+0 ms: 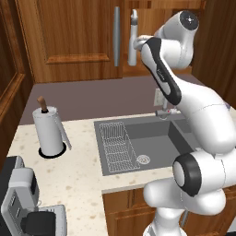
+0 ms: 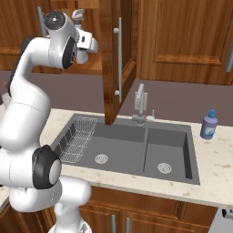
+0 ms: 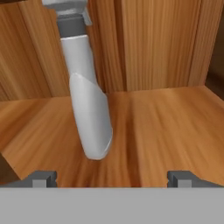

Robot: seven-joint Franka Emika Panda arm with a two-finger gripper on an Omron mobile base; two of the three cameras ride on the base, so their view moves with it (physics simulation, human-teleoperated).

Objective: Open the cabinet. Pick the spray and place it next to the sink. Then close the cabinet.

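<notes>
Inside brown wooden wall cabinet (image 2: 111, 63): I see grey spray bottle (image 3: 87, 105) upright | gripper (image 3: 112, 178) fingers spread wide, grasping nothing

spray bottles (image 3: 87, 109): one, grey-white, upright on the cabinet shelf
cabinet doors (image 2: 111, 59): several, one swung open, the others shut (image 1: 73, 37)
sink basins (image 2: 113, 148): two, side by side
drains (image 2: 101, 159): two
wire racks (image 1: 117, 147): one
faucets (image 2: 140, 107): one
soap bottles (image 2: 209, 125): one, blue, far right
paper towel rolls (image 1: 48, 131): one
</notes>
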